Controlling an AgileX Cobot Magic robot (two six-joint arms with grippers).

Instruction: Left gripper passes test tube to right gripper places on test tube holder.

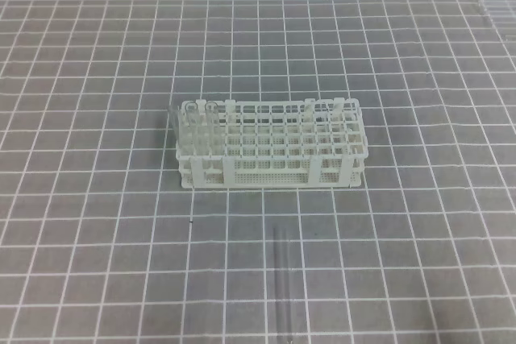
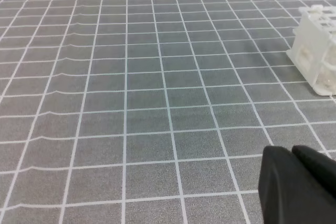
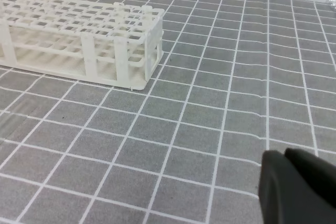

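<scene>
A clear test tube (image 1: 283,283) lies flat on the gridded mat in front of the white test tube holder (image 1: 270,149), pointing towards the near edge. The holder stands mid-table, and a few look-alike tubes (image 1: 193,125) stand in its left end. Neither gripper shows in the exterior high view. In the left wrist view my left gripper (image 2: 292,151) sits low at the bottom right, its black fingers pressed together on nothing, with a corner of the holder (image 2: 316,51) far right. In the right wrist view the right gripper (image 3: 285,153) looks the same, with the holder (image 3: 79,40) at upper left.
A grey mat with white grid lines (image 1: 97,223) covers the whole table. A pale wall edge runs along the back. Something clear and faint lies at the far right back corner (image 1: 493,4). A small dark speck (image 1: 190,220) marks the mat in front of the holder.
</scene>
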